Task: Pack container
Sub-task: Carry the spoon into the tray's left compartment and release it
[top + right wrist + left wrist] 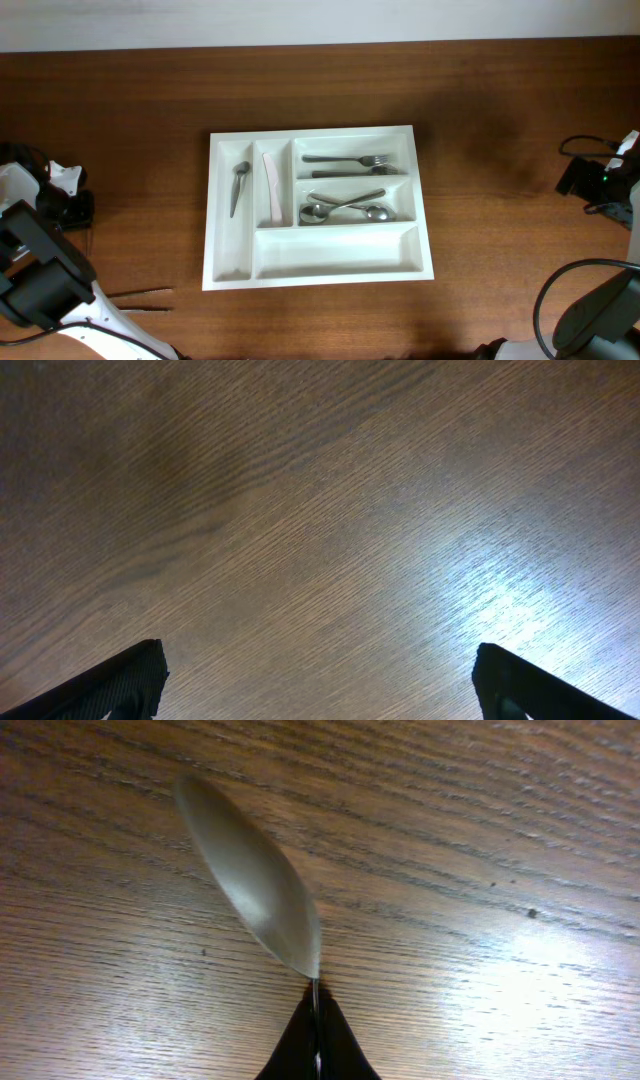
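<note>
The left gripper is closed tight, its dark fingers pinching the narrow end of a silver utensil, whose long shiny blade-like part reaches away from the fingertips just above the wooden table. The right gripper stands wide open with nothing between its fingers, only bare table ahead of it. The container lies flat between the two arms, well apart from both grippers and outside both wrist views, with forks and spoons in two of its wide compartments.
</note>
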You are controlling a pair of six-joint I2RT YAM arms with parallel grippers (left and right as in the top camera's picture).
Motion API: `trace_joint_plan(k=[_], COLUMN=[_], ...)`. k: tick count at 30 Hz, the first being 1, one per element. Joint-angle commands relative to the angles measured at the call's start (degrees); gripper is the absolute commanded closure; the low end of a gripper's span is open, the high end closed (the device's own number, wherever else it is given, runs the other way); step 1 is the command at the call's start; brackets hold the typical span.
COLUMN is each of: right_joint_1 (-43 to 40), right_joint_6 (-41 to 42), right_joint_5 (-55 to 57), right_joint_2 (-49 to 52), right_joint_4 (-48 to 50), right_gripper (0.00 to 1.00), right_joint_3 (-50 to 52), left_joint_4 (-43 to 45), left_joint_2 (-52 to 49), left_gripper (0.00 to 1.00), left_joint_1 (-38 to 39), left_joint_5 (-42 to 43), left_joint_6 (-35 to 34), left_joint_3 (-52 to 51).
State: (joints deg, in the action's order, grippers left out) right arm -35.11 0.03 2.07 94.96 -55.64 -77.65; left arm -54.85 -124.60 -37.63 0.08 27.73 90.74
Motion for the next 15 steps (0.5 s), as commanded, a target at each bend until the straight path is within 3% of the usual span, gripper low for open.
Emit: trace_joint_plan(k=[1,10,15], right_joint_1=[-0.2,-0.2,-0.2], right_joint_6=[0.4,0.4,0.4], right_joint_5=[0.0,0.1,0.0], right_joint_2=[0.3,0.3,0.3], right_joint_4=[0.0,0.0,0.0], right_gripper=[0.01,0.01,0.01], right_joint_3=[0.0,0.0,0.0], left_joint_4=[-1.3,-13.2,-22.2], left_joint_2=[-1.2,-1.2,-1.2], left_gripper=[0.98,0.98,0.98], left_joint_1=[0.6,6.4,13.7], left_joint_5=[2.7,8.2,13.6], left_joint_6=[-1.5,-1.8,-5.8], left_joint_3=[2.5,15.0,26.2])
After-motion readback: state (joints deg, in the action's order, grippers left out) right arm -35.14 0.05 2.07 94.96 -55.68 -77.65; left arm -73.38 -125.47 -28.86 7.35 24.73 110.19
